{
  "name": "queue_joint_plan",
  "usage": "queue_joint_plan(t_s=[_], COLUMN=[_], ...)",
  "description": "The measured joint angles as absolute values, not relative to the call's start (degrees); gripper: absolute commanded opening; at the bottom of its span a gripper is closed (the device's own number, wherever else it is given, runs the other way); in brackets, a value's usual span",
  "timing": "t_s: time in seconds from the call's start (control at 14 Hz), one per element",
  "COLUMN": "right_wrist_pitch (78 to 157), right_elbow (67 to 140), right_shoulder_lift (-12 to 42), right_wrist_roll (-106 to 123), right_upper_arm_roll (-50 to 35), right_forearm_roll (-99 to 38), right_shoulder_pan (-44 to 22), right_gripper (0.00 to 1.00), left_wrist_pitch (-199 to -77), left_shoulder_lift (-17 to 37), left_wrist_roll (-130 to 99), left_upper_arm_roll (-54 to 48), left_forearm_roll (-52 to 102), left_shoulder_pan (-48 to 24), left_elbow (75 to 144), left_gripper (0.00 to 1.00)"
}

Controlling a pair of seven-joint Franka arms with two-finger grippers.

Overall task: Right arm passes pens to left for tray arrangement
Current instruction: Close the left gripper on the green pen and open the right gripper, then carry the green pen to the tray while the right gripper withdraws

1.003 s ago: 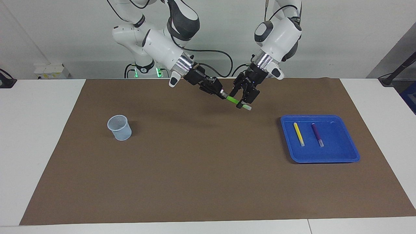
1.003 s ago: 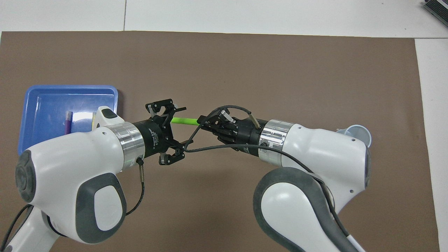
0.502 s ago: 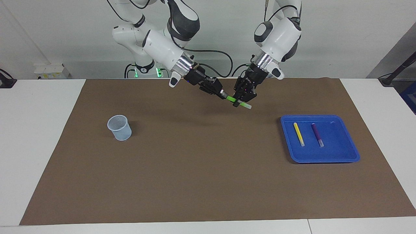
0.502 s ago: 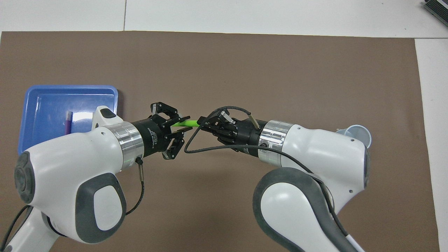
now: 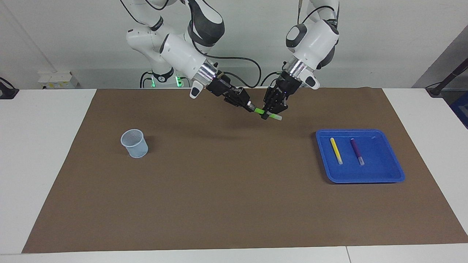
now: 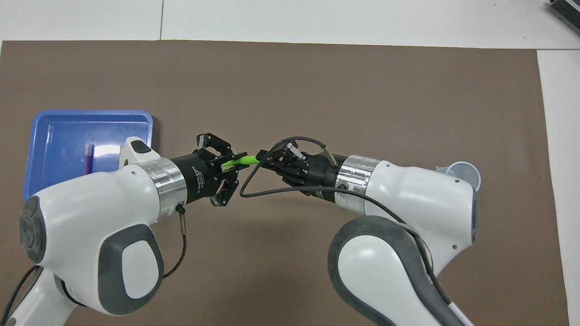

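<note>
Since the earlier frame, the left gripper (image 5: 270, 114), then spread wide around the green pen (image 5: 260, 111), has clamped its fingertips onto the pen's shaft near the pale tip. The pen is held in the air, tilted, above the brown mat (image 5: 226, 190) at the robots' edge of the table, roughly midway between the two arm bases. The right gripper (image 5: 248, 105) still has the pen's other end between its fingertips; whether its grasp has begun to loosen cannot be told. In the overhead view the pen (image 6: 241, 160) spans the short gap between the left gripper (image 6: 235, 164) and the right gripper (image 6: 260, 159). The blue tray (image 5: 387, 171), toward the left arm's end of the table, contains the yellow pen (image 5: 336, 150) and the purple pen (image 5: 357, 151), lying side by side and apart. A pale-blue cup (image 5: 135, 143) stands upright toward the right arm's end.
</note>
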State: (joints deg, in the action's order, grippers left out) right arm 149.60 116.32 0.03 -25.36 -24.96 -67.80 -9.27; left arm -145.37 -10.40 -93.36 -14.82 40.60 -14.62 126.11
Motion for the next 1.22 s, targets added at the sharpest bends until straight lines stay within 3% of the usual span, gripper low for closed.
queue_joint_plan(t_s=[0.29, 0.57, 0.93, 1.22], right_wrist_pitch=[149.6, 145.46, 128.25, 117.86], right_elbow=[115.82, 115.82, 115.69, 115.55], right_shoulder_lift=[-0.21, -0.39, -0.94, -1.87], right_wrist_roll=[-25.38, -24.89, -15.26, 0.18], right_upper_arm_roll=[-24.93, -24.77, -24.56, -24.33], right_forearm_roll=[-67.81, -64.75, -40.22, -25.25], right_shoulder_pan=[-9.23, -7.5, -0.95, 4.65], right_gripper=[1.0, 1.0, 1.0, 1.0], left_wrist_pitch=[-143.81, -130.33, -113.76, -108.08], left_shoulder_lift=[-10.41, -10.63, -11.86, -12.03], left_wrist_roll=[-87.08, -67.06, -40.8, -24.68], left_upper_arm_roll=[-14.37, -13.75, -12.99, -12.95], left_forearm_roll=[40.6, 40.62, 35.72, 25.66], left_shoulder_pan=[-13.15, -5.9, 5.23, 8.95], left_elbow=[126.1, 124.97, 124.03, 124.03], left_gripper=[0.0, 0.0, 0.0, 0.0])
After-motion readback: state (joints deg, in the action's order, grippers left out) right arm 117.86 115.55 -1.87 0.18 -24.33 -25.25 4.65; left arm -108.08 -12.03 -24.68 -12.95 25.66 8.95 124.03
